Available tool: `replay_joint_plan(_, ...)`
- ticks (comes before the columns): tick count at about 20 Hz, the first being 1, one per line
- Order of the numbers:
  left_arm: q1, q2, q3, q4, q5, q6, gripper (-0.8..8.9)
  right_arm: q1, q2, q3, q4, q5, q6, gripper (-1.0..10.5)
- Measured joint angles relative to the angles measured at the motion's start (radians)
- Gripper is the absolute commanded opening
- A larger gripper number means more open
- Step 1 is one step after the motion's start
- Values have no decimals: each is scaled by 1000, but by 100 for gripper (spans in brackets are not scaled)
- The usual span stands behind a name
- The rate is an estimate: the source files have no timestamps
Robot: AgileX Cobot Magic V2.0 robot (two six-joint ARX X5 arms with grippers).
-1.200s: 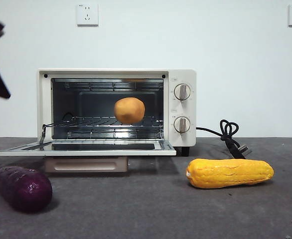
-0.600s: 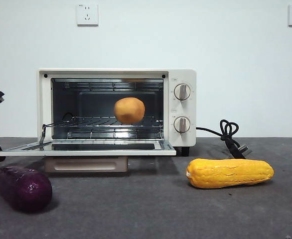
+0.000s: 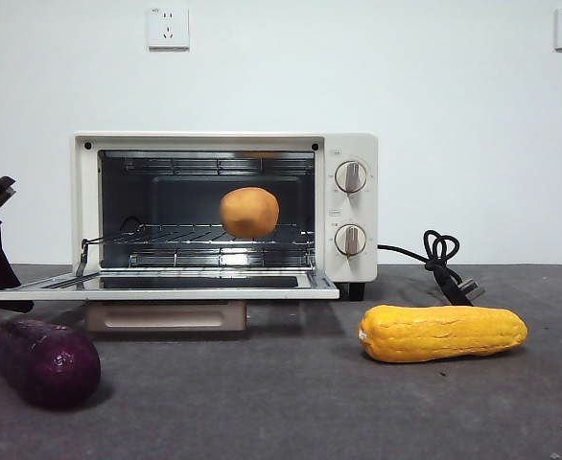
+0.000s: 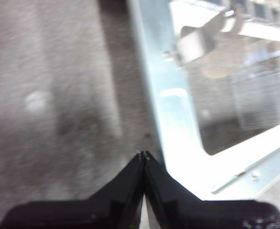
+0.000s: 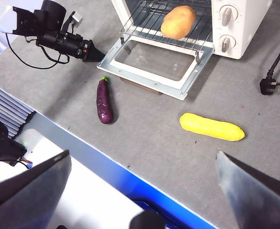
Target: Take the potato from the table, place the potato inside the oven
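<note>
I see the potato [image 3: 249,213] resting on the oven [image 3: 225,207] rack. My left gripper [image 4: 143,155], closed and empty, hangs beside the open door's [image 3: 166,285] left corner; it could bump this door.

From high above I see the oven [image 5: 235,24] with its door [image 5: 154,64] folded down and the potato [image 5: 178,22] on the rack. The left gripper [image 5: 101,56] sits closed at the door's corner. An eggplant [image 5: 104,100] and a yellow squash [image 5: 211,127] lie on the table [image 5: 145,138] before the oven. My jaws stand wide apart.
</note>
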Motion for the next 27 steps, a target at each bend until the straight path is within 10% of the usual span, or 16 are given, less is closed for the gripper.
replay_joint_plan(12, 21, 6, -3, 140, 188, -108, -8, 0, 0, 0, 0, 1, 6, 504)
replay_joint_plan(27, 11, 5, -3, 766, 211, -554, -8, 0, 0, 0, 0, 4, 12, 504)
